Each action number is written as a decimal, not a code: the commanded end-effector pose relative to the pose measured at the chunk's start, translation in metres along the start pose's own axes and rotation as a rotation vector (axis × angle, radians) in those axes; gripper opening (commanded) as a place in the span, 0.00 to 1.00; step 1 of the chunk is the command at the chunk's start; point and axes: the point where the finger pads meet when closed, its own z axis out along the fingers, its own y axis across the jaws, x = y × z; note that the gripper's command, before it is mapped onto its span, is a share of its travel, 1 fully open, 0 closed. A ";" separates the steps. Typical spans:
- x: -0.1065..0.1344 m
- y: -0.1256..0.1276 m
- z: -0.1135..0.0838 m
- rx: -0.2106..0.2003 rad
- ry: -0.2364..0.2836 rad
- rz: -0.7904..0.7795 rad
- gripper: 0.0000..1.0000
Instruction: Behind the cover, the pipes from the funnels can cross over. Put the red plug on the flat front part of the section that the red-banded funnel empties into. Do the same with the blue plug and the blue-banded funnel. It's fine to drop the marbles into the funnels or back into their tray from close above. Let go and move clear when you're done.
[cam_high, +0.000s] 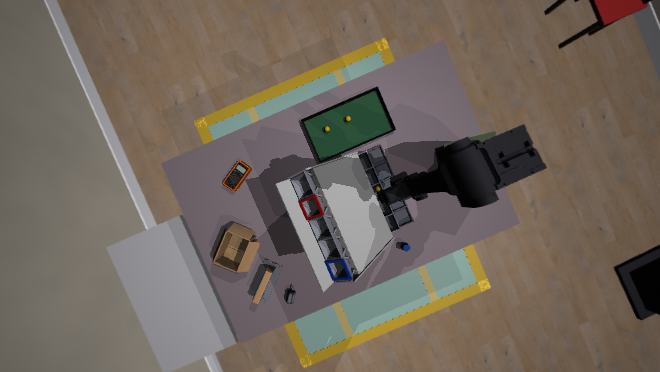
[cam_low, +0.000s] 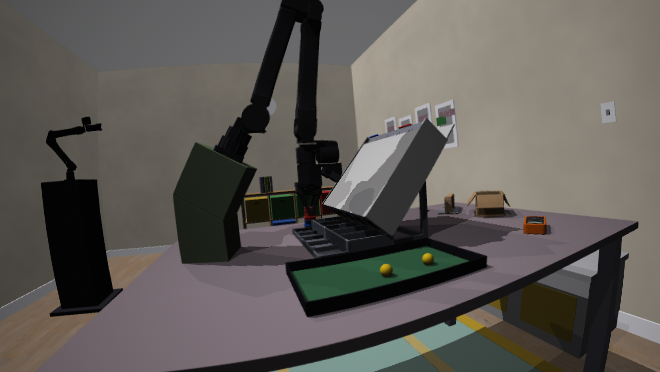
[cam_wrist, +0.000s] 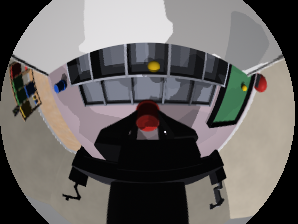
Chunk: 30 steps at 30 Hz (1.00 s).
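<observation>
My gripper (cam_wrist: 147, 113) (cam_low: 308, 212) is shut on the red plug (cam_wrist: 148, 123) (cam_low: 308, 217). It holds the plug low over the flat front of the grey row of sections (cam_high: 381, 161) (cam_low: 345, 233) (cam_wrist: 107, 63), about in line with the section that holds a yellow marble (cam_high: 378, 189) (cam_wrist: 153, 66). I cannot tell whether the plug touches the surface. The blue plug (cam_high: 404, 246) (cam_wrist: 61, 84) lies on the table beside the row's end. The slanted grey cover (cam_high: 350, 210) (cam_low: 390, 170) hides the pipes. The red-banded funnel (cam_high: 303, 210) and the blue-banded funnel (cam_high: 330, 270) sit along its top.
A green tray (cam_high: 367, 120) (cam_low: 330, 280) holds two yellow marbles (cam_high: 326, 128) (cam_high: 347, 118) (cam_low: 386, 270) (cam_low: 427, 258). An orange multimeter (cam_high: 237, 175) (cam_low: 535, 225), a cardboard box (cam_high: 235, 247) (cam_low: 490, 202) and small items lie beyond the funnels. The arm's dark green base (cam_low: 210, 205) stands by the sections.
</observation>
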 end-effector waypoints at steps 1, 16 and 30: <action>-0.003 -0.003 0.011 0.003 -0.006 -0.001 0.00; -0.002 -0.003 0.041 0.003 -0.006 -0.001 0.00; 0.000 -0.002 0.053 0.002 -0.002 -0.001 0.00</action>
